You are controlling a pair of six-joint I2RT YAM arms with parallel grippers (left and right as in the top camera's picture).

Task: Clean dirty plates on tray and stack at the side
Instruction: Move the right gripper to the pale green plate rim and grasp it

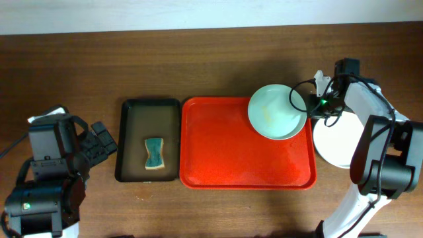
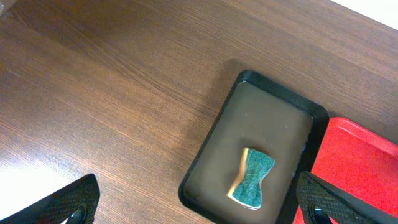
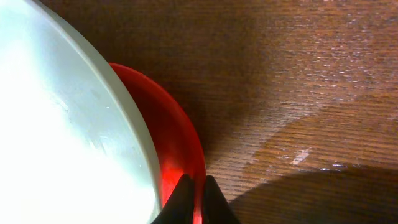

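A pale green plate (image 1: 276, 112) lies on the far right corner of the red tray (image 1: 218, 165), overlapping its rim. A white plate (image 1: 334, 142) sits on the table right of the tray, partly under my right arm. The pale blue plate is out of view. My right gripper (image 1: 312, 104) is at the tray's far right corner. In the right wrist view its fingers (image 3: 196, 196) are nearly closed on the tray's red rim (image 3: 177, 143), with the green plate (image 3: 62, 137) just to their left. My left gripper (image 1: 99, 140) is open and empty, left of the black tray.
A narrow black tray (image 1: 129, 132) holding a green sponge (image 1: 154, 153) stands against the red tray's left side. The left wrist view shows the open gripper (image 2: 196, 199), the black tray (image 2: 267, 118), the sponge (image 2: 252, 177) and an edge of the red tray (image 2: 360, 162).
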